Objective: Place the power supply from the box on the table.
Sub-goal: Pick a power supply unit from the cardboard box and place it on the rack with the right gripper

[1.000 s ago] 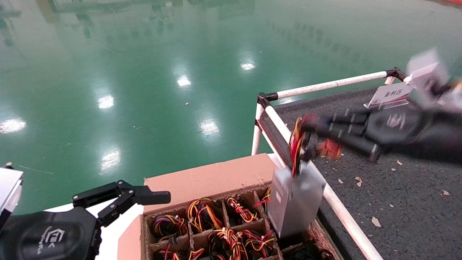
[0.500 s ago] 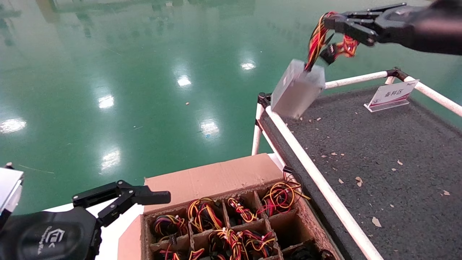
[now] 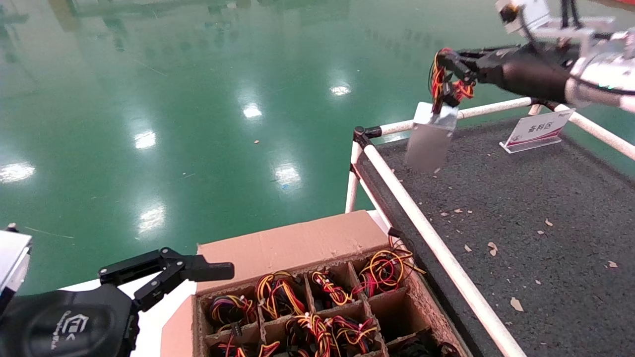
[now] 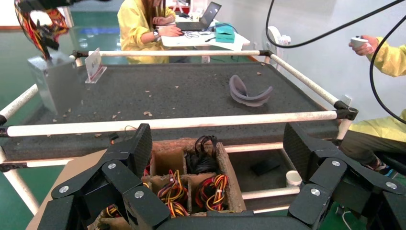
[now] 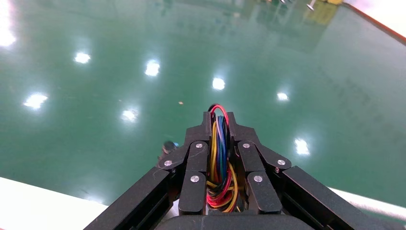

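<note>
Several wire bundles [image 3: 278,292] fill the box [image 3: 292,245] cells.

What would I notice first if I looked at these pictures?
First, the silver power supply dangling by its red and yellow wires from the right hand, which is shut on the wire bundle, over the far corner of the dark table. Then the cardboard box near the robot, its cells full of coloured wires. The left hand hangs open beside the box.
</note>
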You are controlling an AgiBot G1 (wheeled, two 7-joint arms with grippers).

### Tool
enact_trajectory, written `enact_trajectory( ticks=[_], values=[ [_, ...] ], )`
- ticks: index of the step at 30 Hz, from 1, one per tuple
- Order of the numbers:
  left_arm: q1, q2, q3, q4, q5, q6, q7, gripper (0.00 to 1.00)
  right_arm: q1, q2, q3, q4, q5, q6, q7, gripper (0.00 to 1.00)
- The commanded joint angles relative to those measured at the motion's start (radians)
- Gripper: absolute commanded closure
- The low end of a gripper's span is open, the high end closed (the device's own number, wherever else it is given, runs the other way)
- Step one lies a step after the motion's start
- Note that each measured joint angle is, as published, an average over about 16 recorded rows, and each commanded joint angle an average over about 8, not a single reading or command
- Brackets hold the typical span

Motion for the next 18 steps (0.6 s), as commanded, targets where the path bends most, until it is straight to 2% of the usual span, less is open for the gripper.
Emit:
enact_trajectory(
  ticks=[1,18],
  values=[
    [0.000,0.000,0.000,0.000,0.000,0.000,0.000,0.00,-0.005,-0.016,0.001,-0.027,0.000,0.037,-0.019,1.00],
    [0.000,0.000,0.001,0.000,-0.001,0.000,0.000,0.00,-0.067,-0.096,0.030,-0.083,0.042,0.121,-0.072,1.00]
  ],
)
